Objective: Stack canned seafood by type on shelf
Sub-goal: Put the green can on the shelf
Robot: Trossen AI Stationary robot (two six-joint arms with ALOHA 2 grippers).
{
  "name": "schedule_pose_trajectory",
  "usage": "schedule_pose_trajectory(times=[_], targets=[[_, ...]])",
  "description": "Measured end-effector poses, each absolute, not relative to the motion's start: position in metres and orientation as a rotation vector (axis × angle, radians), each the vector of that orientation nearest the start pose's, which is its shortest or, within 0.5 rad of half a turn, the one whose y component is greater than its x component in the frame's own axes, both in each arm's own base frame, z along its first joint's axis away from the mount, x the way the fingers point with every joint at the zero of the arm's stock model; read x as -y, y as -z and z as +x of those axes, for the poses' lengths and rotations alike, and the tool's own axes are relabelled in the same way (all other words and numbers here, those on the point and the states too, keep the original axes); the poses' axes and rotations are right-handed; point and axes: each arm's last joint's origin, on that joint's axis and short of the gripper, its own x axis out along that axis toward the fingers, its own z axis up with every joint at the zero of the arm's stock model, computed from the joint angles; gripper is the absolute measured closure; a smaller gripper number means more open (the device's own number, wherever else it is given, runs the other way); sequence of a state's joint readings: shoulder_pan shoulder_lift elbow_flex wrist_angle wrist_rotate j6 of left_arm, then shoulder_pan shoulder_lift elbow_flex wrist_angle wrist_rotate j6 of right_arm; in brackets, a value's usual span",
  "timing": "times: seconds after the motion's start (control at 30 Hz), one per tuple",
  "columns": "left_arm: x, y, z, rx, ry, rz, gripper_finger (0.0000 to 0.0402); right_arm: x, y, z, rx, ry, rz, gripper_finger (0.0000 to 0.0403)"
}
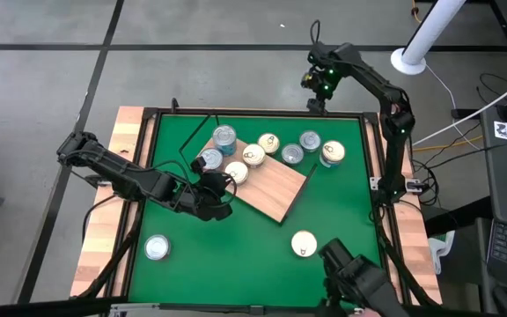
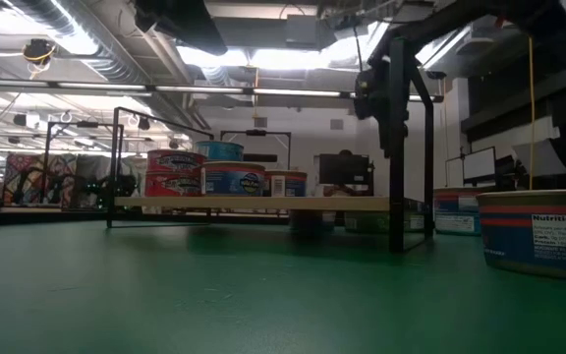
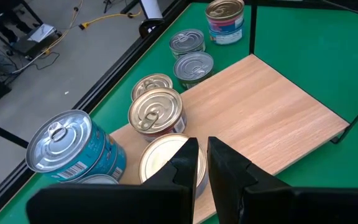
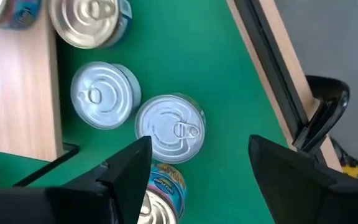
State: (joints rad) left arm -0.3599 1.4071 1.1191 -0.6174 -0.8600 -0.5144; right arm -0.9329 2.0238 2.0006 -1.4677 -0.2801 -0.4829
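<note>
On the far left of the green mat a lone silver-lidded round tin (image 1: 156,247) waits unsorted; next, the left gripper (image 1: 221,191), fingers nearly closed and holding nothing, hovers above the near-left edge of the light-brown wood-grain shelf board (image 1: 275,188), over a cream-gold-lidded tin (image 3: 166,159). The board lies skewed, its long axis running from far-left to near-right, with tins crowding its far end. I judge sorting is midway; the next move calls for spreading those fingers before any grasp. Rightmost, the right gripper (image 4: 201,168) hangs partly open above a silver tin (image 4: 169,129) beside the board
</note>
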Motion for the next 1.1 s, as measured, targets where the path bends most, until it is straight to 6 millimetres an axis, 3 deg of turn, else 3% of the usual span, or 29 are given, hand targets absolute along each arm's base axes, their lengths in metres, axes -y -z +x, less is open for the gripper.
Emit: schedule_pose_trajectory(times=[0.33,0.53,0.9,1.1], targets=[[0.079,-0.284,0.272,-0.598,-0.633,0.041,0.0370,0.322,-0.263,0.248,-1.405,0.123,0.413,0.0136],[0.079,-0.284,0.272,-0.598,-0.633,0.040,0.0370,0.318,-0.240,0.246,-1.467,0.040,0.421,0.0140],[0.079,-0.284,0.272,-0.598,-0.633,0.040,0.0370,0.309,-0.184,0.236,-1.496,-0.052,0.461,0.0212],[0.079,-0.284,0.272,-0.598,-0.633,0.039,0.0370,0.310,-0.177,0.236,-1.504,-0.041,0.423,0.0240]])
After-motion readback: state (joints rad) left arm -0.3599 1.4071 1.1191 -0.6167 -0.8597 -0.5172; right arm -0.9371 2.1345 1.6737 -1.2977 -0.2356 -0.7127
